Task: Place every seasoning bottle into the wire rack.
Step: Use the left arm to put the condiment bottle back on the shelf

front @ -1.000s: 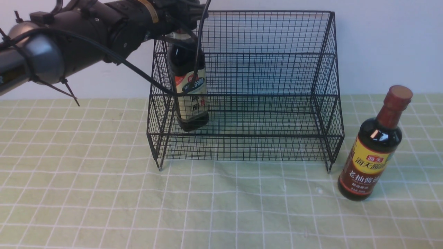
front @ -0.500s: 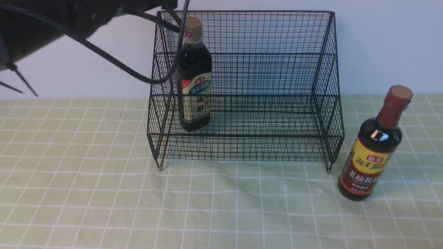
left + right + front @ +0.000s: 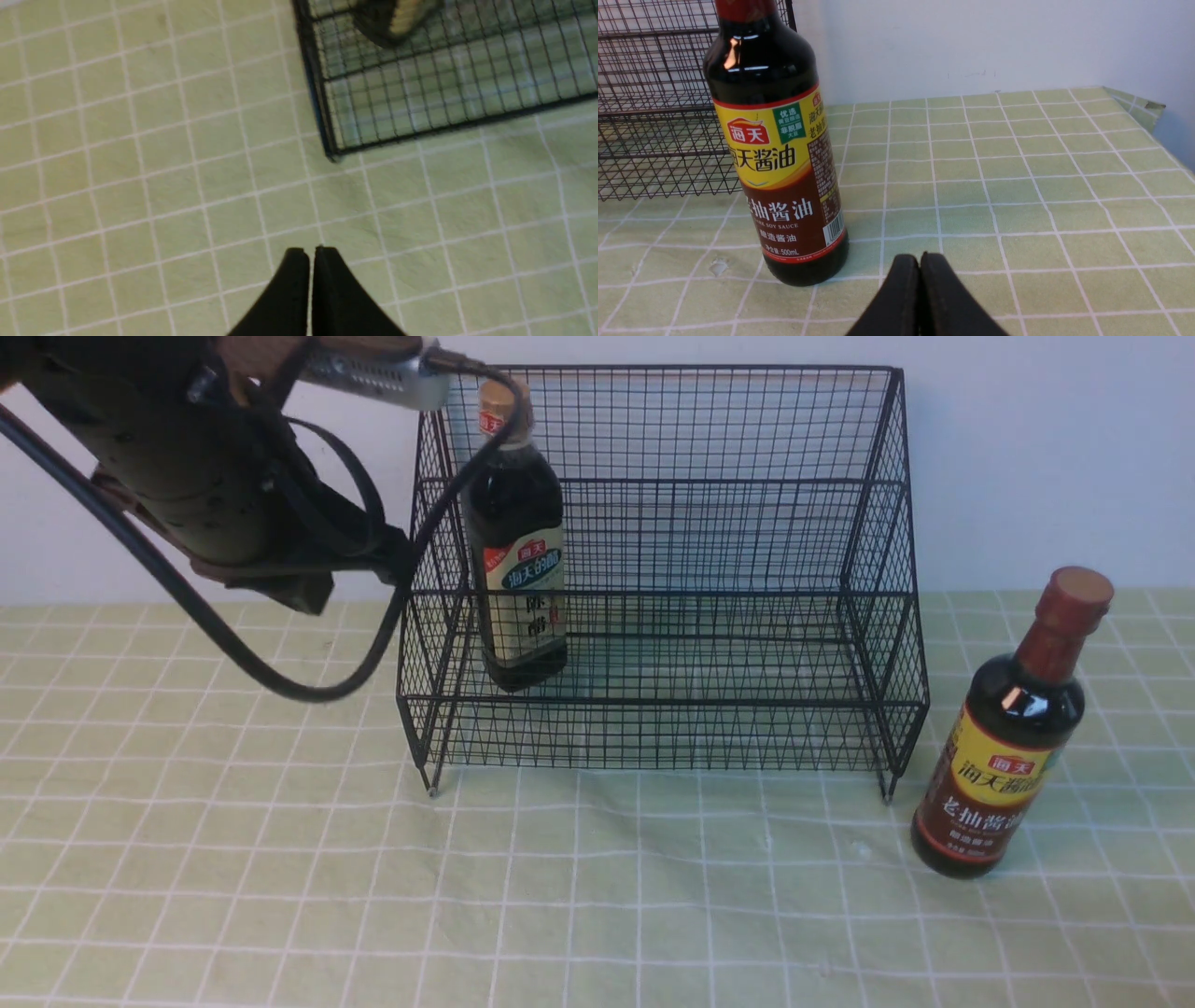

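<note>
In the front view, the vinegar bottle [image 3: 518, 569] stands inside the wire rack [image 3: 663, 703], whose mesh side likely keeps it upright; the glass soy sauce bottle [image 3: 999, 765] waits outside, right of the rack. In the left wrist view, the left gripper [image 3: 311, 254] is clenched on nothing, beside the rack. In the right wrist view, the right gripper [image 3: 922, 261] is equally clenched, empty, near the soy sauce bottle.

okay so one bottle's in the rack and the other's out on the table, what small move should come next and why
Probably bring the shut, empty right gripper toward the soy sauce bottle, opening it on the way: that bottle stands on the table outside the wire rack, while the gold-capped bottle is already inside.
</note>
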